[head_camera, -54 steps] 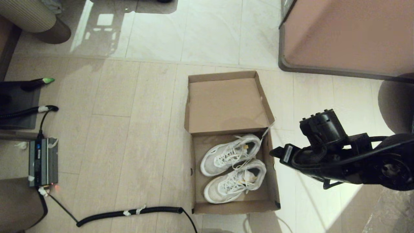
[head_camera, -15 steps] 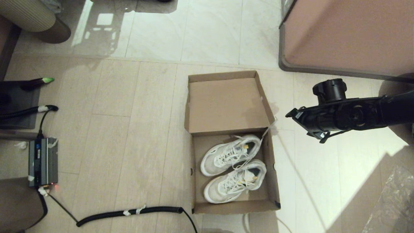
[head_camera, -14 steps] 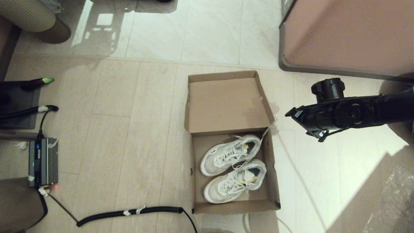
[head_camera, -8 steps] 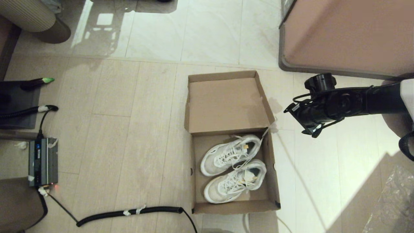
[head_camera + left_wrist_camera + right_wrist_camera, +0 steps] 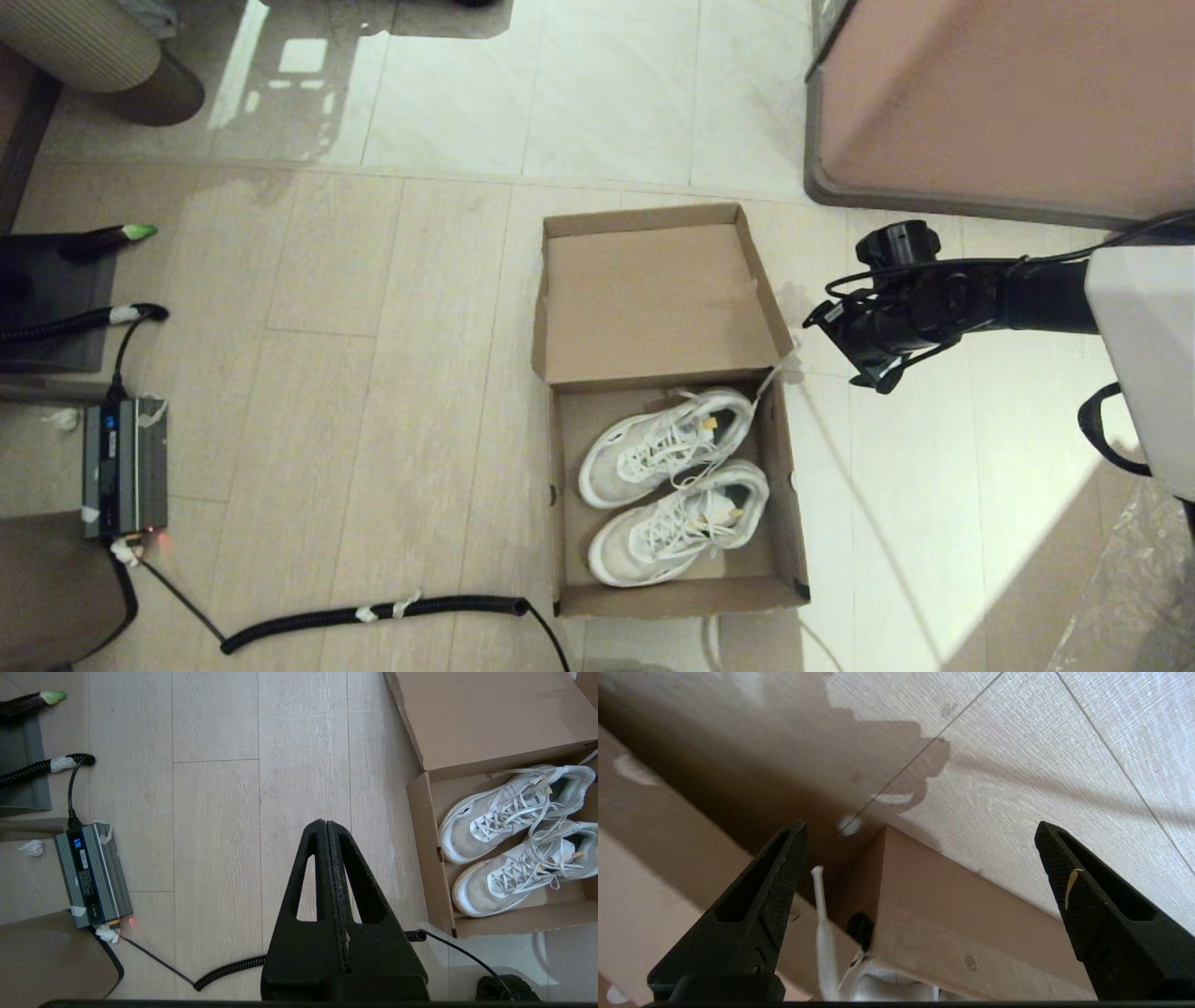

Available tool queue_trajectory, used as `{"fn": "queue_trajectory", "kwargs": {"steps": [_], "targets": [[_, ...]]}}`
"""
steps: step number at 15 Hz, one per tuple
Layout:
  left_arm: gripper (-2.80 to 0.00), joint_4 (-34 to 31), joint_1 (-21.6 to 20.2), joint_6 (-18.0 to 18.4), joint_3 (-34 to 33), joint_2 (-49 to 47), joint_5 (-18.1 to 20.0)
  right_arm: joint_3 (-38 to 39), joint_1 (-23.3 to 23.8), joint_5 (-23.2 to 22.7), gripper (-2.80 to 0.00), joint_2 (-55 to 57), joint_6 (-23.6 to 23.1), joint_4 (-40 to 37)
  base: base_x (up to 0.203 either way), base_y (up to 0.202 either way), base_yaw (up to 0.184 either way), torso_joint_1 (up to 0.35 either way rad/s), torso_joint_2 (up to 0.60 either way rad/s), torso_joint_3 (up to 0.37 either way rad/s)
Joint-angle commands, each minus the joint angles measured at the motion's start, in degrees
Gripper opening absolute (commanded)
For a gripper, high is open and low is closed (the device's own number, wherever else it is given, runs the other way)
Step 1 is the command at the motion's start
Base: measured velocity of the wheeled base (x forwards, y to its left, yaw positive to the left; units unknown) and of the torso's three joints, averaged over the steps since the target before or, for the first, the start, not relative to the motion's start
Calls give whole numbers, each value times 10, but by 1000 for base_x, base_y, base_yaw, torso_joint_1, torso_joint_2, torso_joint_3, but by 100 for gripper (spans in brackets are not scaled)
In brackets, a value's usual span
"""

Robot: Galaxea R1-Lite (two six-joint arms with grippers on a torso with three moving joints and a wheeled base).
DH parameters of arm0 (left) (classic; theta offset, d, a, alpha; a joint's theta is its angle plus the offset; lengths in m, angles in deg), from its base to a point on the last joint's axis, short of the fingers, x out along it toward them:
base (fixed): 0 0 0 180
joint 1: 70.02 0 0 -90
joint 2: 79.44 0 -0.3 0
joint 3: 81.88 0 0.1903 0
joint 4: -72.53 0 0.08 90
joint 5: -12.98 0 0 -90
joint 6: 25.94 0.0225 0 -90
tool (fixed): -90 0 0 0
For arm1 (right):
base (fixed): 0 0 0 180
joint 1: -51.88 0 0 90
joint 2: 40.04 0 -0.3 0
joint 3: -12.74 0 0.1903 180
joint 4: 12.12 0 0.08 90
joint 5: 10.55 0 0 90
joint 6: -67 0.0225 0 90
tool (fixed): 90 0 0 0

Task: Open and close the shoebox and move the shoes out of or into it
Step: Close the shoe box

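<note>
The brown shoebox [image 5: 681, 597] stands open on the floor, its hinged lid [image 5: 653, 299] laid back flat behind it. Both white and grey shoes [image 5: 667, 446] lie side by side inside, toes to the left; one lace hangs over the right wall. My right gripper [image 5: 826, 322] hovers just right of the box by the hinge. In the right wrist view this gripper [image 5: 920, 826] is open and empty over the box corner [image 5: 971, 924] and the lace [image 5: 821, 905]. My left gripper [image 5: 325, 822] is shut and empty above the floor, left of the shoebox [image 5: 432, 877].
A large pinkish-brown furniture block [image 5: 1008, 103] with a grey base stands at the far right. A coiled black cable [image 5: 373, 613] runs along the floor near the box's front left. A grey power unit [image 5: 124, 467] sits far left.
My right arm has swung away from the box's front right, moved farther back and leftward, and turned down beside the hinge end. Box, lid and shoes have not moved.
</note>
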Motion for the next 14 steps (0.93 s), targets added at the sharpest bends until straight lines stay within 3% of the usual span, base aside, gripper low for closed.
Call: {"fn": "queue_trajectory", "kwargs": {"steps": [1,3,7,9,14], "targets": [[-280,1,0,1,-6,2,0,-3,-1,-1,0,10,8,-1,0,0,0,0,0,0],[-280,1,0,3,-10,0,0,-3,-1,-4,0,5,35,1,0,0,0,0,0,0],[-280,1,0,3,-11,4,0,-4,-2,-29,0,1,36,6,0,0,0,0,0,0],[-280,-1,0,3,-11,9,0,-3,-5,-31,0,3,36,47,0,0,0,0,0,0],[-280,-3,0,4,-11,15,0,10,-8,-32,0,6,33,23,0,0,0,0,0,0]]}}
